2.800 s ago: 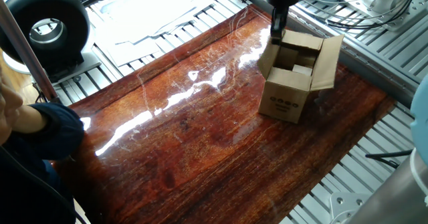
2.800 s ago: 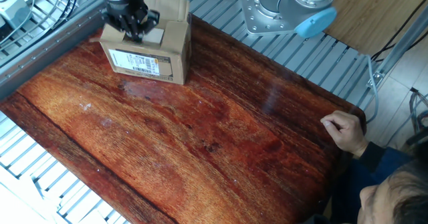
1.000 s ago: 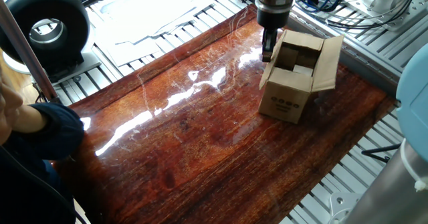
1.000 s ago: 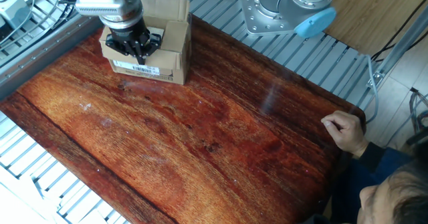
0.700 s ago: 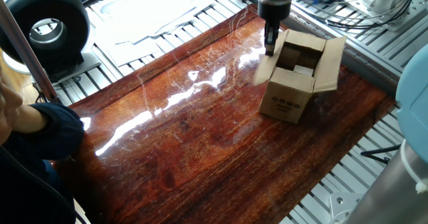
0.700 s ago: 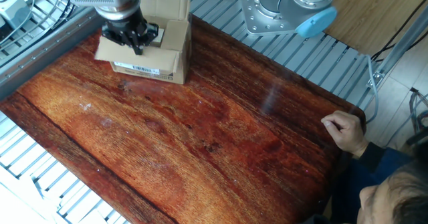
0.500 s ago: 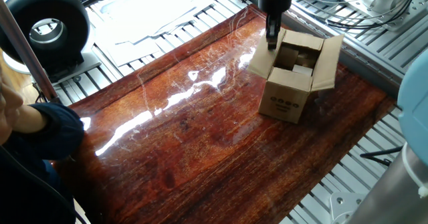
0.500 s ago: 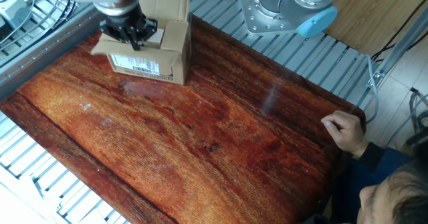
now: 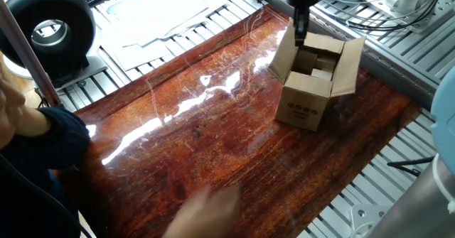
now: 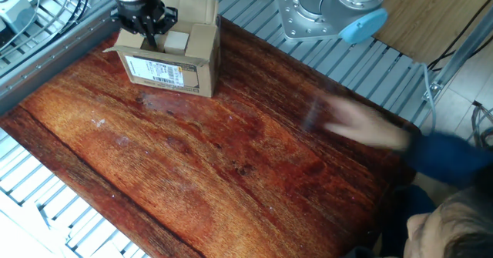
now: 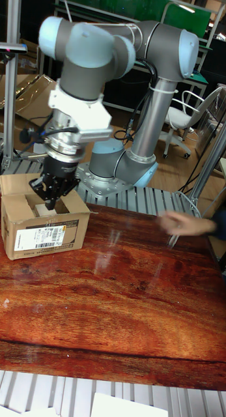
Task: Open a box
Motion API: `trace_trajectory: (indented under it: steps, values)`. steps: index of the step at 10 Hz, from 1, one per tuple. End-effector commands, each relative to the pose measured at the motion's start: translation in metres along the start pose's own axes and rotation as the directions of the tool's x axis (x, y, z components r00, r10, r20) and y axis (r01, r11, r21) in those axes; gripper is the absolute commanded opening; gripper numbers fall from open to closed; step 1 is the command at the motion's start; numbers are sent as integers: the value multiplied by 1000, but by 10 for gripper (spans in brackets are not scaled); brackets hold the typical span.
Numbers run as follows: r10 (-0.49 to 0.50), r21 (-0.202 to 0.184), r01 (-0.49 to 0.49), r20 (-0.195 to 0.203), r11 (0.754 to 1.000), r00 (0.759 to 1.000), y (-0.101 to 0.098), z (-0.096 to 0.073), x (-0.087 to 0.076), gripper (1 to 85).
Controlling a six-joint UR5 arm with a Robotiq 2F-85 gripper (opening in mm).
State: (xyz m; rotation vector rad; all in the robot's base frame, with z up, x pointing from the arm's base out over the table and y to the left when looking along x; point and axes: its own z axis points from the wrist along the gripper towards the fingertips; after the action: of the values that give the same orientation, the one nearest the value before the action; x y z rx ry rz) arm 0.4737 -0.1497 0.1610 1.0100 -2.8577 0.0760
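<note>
The box (image 9: 307,89) is a small brown carton standing at the far end of the wooden table (image 9: 213,138), with dark round marks on its near end face. Its top flaps stand open: one leans out to the left (image 9: 282,55) and a long one leans out to the right (image 9: 348,66). My gripper (image 9: 301,36) hangs point-down over the box's back left edge, its fingers together and shut. In the other fixed view the gripper (image 10: 148,30) sits over the box (image 10: 181,61), above its labelled side. In the tall view the gripper (image 11: 51,203) dips into the box (image 11: 44,229).
A person's blurred hand (image 9: 206,204) reaches over the table's near edge; the hand (image 10: 360,127) also shows in the other fixed view. A black round device (image 9: 50,26) and papers (image 9: 156,11) lie beyond the left edge. The arm's base (image 10: 331,11) stands on slatted aluminium framing.
My gripper has shifted slightly right over the box's opening. The left flap has swung outward. The person's hand has moved out over the table.
</note>
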Motion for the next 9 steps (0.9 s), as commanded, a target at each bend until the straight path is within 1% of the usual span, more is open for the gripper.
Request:
trace_trajectory:
  steps: [1, 3, 6, 8, 9]
  values:
    - [-9, 5, 8, 69, 1000, 998, -8, 26, 19, 10]
    - [-21, 19, 20, 84, 1000, 996, -12, 35, 25, 10]
    - [-38, 50, 32, 108, 998, 993, -20, 42, 26, 10]
    - [-63, 91, 54, 96, 994, 993, -30, 42, 29, 10]
    - [-86, 123, 76, 76, 990, 993, -39, 38, 30, 10]
